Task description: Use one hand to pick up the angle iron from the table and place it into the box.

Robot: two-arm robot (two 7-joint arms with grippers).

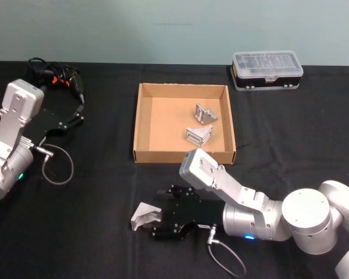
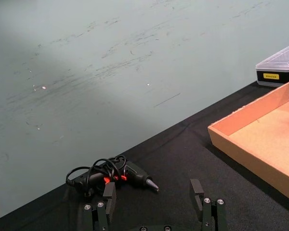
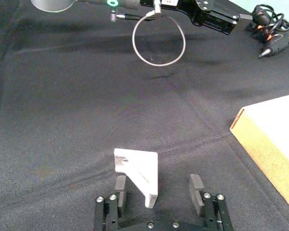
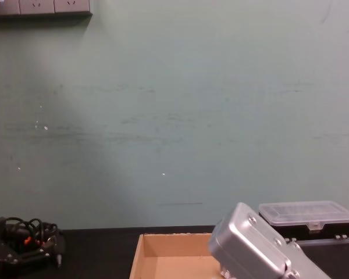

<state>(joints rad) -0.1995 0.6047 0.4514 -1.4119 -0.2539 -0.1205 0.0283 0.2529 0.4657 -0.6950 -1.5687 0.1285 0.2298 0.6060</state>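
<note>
We see our right gripper (image 3: 156, 199) low over the table (image 1: 314, 133), fingers spread apart, with the angle iron (image 3: 138, 174) lying on the cloth between them but nearer one finger (image 3: 119, 186) than the other. The box (image 1: 143, 125) sits just beyond, already holding two irons (image 1: 201, 123). Our left gripper (image 2: 154, 199) rests parked at the table's left edge, also spread open and holding nothing.

The main risk, as we judge it, is an off-centre closure: the near finger may touch first and shove or twist the piece before the far one arrives. The raised flange looks thin, so the pads could catch only its edge and let it pivot on the lift. We cannot tell for sure how deep the fingers sit. A low carry could also clip the box wall.
</note>
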